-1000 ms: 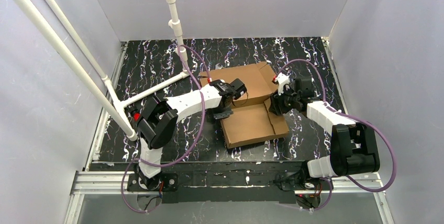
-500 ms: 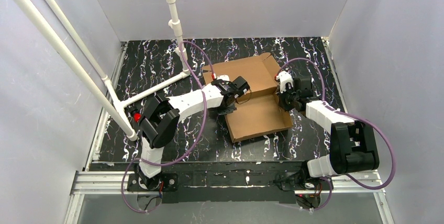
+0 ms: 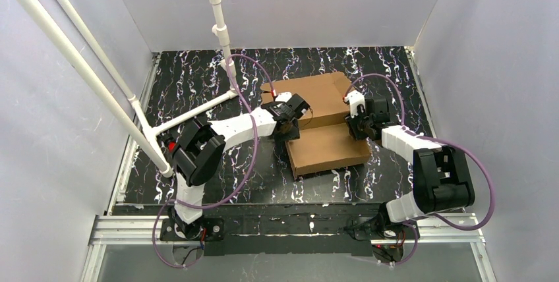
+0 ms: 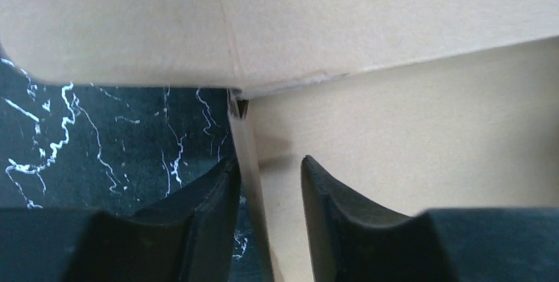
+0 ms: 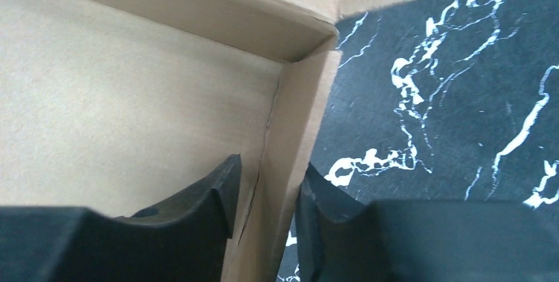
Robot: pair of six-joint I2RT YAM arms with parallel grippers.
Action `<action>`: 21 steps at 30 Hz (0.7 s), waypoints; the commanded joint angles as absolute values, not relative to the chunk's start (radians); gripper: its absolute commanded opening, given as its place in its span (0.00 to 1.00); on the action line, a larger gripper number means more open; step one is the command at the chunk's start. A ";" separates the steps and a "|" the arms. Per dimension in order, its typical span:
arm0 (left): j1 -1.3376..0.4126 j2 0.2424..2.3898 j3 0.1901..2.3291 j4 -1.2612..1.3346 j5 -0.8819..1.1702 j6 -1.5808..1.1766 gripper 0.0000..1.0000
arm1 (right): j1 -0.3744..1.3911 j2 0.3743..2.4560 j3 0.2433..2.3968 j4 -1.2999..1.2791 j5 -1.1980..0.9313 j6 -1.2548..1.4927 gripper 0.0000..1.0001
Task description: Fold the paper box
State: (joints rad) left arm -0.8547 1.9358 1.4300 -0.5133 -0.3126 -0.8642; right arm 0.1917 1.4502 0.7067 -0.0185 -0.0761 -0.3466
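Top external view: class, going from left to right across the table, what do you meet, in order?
The white pipe frame → left hand → paper box → right hand.

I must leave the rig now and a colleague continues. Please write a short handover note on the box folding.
Left claw: open, astride the left wall of the box, one finger inside, one outside.
Right claw: astride the right wall near a corner; whether it grips is unclear.
Position: the box sits in the middle of the table, between the arms.
Done: tray walls appear upright.
Left: the lid lies open behind the tray; probably close it and tuck its flaps.
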 commanded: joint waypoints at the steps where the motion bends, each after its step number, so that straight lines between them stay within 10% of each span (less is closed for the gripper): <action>1: -0.832 1.845 1.407 -0.439 -0.270 -0.833 0.42 | 0.180 1.444 0.724 -0.042 -0.134 -0.363 0.48; 10: -0.833 1.680 1.303 -0.288 -0.138 -0.674 0.70 | 0.095 1.351 0.731 -0.111 -0.290 -0.376 0.77; 21: -0.819 1.343 1.082 -0.251 -0.049 -0.615 0.91 | -0.062 1.247 0.778 -0.296 -0.583 -0.565 0.86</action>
State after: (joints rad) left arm -0.8284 1.5120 1.1675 -0.2646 -0.0917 -0.6483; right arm 0.0071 1.2945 0.7200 -0.2108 -0.4107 -0.4706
